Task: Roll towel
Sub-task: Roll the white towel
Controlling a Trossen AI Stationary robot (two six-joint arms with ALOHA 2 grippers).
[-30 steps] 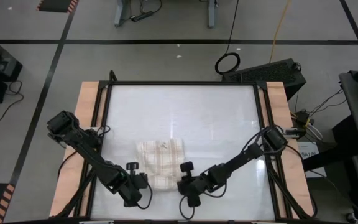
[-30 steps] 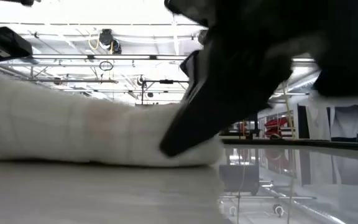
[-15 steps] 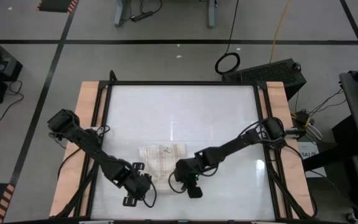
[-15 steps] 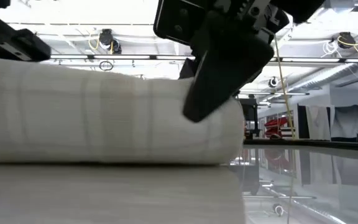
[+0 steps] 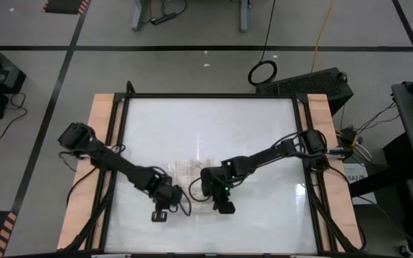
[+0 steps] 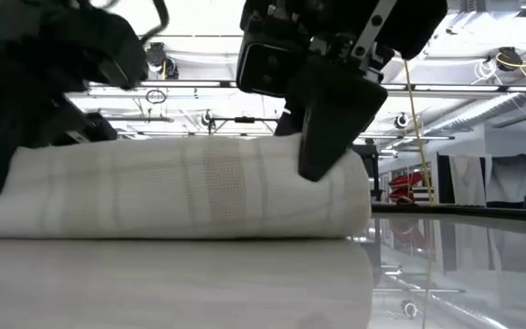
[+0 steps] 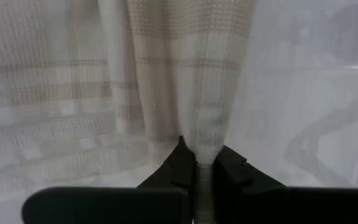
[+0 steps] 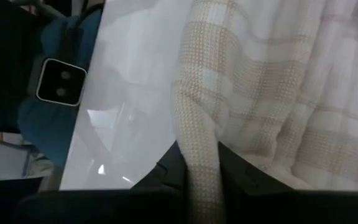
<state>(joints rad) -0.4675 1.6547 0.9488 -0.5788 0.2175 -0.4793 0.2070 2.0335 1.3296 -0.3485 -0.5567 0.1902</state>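
White tabletop carries the towel, bunched in a low roll between both pincers. Left gripper and right gripper each pinch a fold of it, fingers nearly closed. From overhead, the arms hide most of the cloth.

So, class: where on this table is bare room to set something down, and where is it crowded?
Bare: the table's far half and the right side beyond the right gripper. Crowded: near-centre, where the left gripper and right gripper both pinch the towel.
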